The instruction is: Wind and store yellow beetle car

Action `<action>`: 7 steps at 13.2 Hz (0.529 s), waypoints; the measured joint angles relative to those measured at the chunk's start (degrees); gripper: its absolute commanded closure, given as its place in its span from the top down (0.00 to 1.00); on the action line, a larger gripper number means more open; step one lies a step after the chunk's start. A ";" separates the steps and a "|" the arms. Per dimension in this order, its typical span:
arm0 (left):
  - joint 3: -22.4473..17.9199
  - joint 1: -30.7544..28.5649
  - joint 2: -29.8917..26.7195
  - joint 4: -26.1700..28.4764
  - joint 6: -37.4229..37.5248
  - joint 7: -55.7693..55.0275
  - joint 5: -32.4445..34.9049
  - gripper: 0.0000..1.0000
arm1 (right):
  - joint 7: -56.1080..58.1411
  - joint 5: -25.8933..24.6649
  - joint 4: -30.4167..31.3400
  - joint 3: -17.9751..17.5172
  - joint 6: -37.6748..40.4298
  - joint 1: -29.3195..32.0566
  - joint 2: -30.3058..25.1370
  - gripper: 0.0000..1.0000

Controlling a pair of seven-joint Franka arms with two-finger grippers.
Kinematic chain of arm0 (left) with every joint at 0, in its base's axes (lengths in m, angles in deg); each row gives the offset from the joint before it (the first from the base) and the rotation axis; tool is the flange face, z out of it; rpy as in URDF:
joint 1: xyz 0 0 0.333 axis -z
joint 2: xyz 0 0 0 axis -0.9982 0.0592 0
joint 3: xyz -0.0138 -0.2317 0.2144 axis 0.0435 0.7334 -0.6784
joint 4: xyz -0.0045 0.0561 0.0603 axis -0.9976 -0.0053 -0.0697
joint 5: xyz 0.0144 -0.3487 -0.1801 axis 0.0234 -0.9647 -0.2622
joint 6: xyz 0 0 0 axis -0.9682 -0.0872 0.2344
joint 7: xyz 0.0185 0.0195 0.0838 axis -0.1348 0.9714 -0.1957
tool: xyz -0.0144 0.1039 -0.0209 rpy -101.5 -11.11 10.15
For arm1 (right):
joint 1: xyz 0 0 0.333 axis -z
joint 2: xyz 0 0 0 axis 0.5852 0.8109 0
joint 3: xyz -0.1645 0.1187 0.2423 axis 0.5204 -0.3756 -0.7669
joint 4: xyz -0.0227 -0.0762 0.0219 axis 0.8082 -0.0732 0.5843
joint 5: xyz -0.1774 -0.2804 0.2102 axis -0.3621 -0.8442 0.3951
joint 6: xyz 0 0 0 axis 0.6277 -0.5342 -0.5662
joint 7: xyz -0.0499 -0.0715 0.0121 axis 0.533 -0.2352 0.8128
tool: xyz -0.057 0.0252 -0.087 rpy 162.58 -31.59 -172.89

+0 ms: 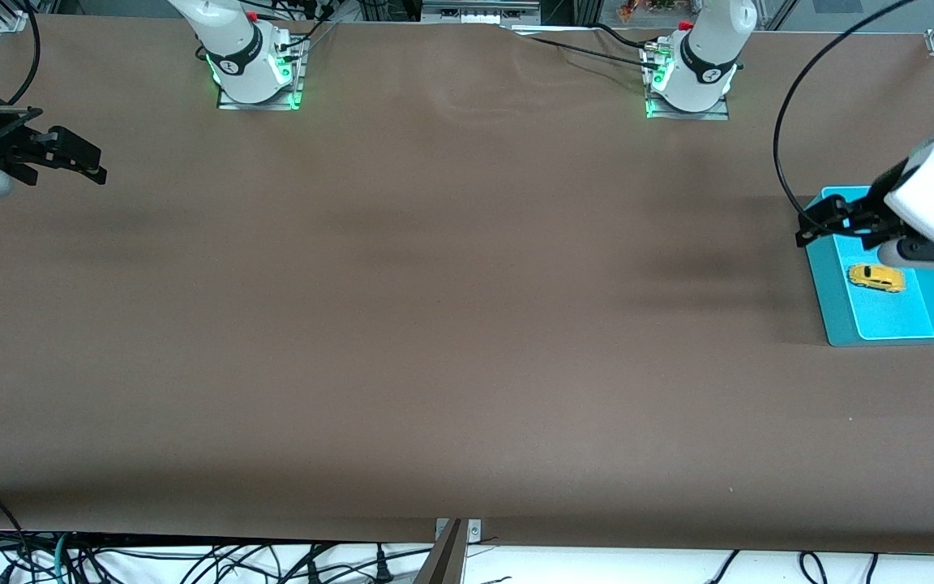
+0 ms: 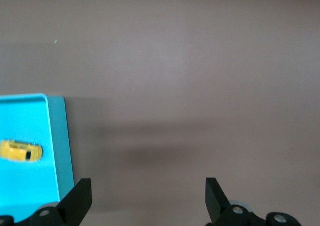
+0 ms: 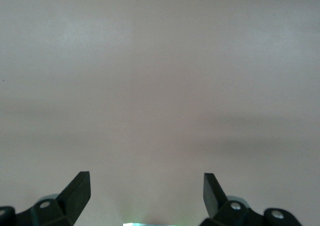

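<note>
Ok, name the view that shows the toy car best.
The front view: the toy car shows whole, lying in the blue tray. The left wrist view catches it at the picture's edge; the right wrist view shows only bare table.

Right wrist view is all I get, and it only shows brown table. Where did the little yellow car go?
Observer: The yellow car sits in a blue tray at the left arm's end of the table.
Child: Is something holding it?
Observer: No. The left end effector hangs open over the tray's edge, not touching the car.
Child: Is my arm close to it?
Observer: No. The right end effector waits open over the right arm's end of the table.
</note>
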 measured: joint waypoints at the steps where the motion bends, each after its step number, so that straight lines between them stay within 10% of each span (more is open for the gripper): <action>1: -0.17 0.64 -1.67 1.63 -0.27 -1.22 0.00 1.00 | 0.00 0.00 0.00 0.01 0.01 0.00 0.00 1.00; 7: -0.68 1.18 -3.38 3.36 -0.42 -1.68 0.00 1.00 | -0.01 0.00 0.00 0.11 0.02 0.00 0.00 1.00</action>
